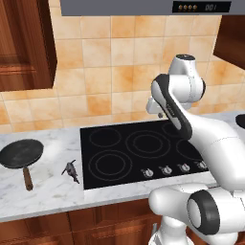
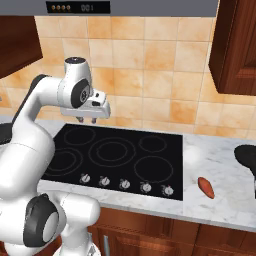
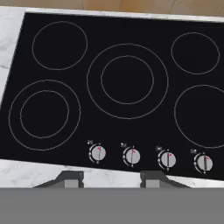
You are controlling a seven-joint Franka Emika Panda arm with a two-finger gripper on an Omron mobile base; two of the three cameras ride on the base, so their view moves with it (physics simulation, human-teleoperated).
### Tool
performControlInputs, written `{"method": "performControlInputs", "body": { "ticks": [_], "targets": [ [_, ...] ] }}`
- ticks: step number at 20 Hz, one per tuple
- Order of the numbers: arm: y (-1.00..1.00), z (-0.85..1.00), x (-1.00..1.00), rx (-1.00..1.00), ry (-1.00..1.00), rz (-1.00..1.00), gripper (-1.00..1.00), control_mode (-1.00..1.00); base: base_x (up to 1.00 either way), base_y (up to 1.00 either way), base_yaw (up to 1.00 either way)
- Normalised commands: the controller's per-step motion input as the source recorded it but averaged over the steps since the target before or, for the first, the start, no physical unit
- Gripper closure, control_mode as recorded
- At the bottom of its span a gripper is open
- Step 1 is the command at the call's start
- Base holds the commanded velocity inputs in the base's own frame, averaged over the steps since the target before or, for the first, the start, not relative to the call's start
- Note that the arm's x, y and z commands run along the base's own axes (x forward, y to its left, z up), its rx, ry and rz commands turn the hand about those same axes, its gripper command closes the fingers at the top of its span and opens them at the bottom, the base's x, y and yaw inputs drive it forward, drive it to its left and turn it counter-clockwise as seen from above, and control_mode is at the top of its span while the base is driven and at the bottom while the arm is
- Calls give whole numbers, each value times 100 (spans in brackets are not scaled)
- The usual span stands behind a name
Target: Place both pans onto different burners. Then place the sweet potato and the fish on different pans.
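While the gripper (image 2: 86, 120) is held high over the front part of the glossy black cooktop (image 1: 119, 167), its two dark fingertips (image 3: 70, 178) are seen well apart at the bottom of the hand view, with nothing between them. Five burners (image 3: 127, 80) are marked on the glass as thin grey rings, and a row of small silver knobs (image 3: 132, 156) is set along the front edge. On the marble counter (image 1: 48, 186) left of the cooktop, the pan with the brown wooden handle (image 1: 21, 154) is laid flat, its handle pointed toward the front. Just beside it, between pan and cooktop, the small grey fish (image 1: 71, 169) is found. On the counter right of the cooktop, the orange-red sweet potato (image 2: 205, 187) is placed near the front edge. Further right, the second black pan (image 2: 247, 155) is cut off by the picture border.
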Motion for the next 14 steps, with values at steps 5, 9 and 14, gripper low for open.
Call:
{"method": "performControlInputs", "body": {
  "ticks": [5,9,14],
  "targets": [
    [-27,-2,0,0,0,0,-100,-100,0,0,0],
    [-54,-2,-3,0,0,1,-100,-100,0,0,0],
    [-53,-13,-9,0,0,0,-100,-100,0,0,0]
  ]
}}
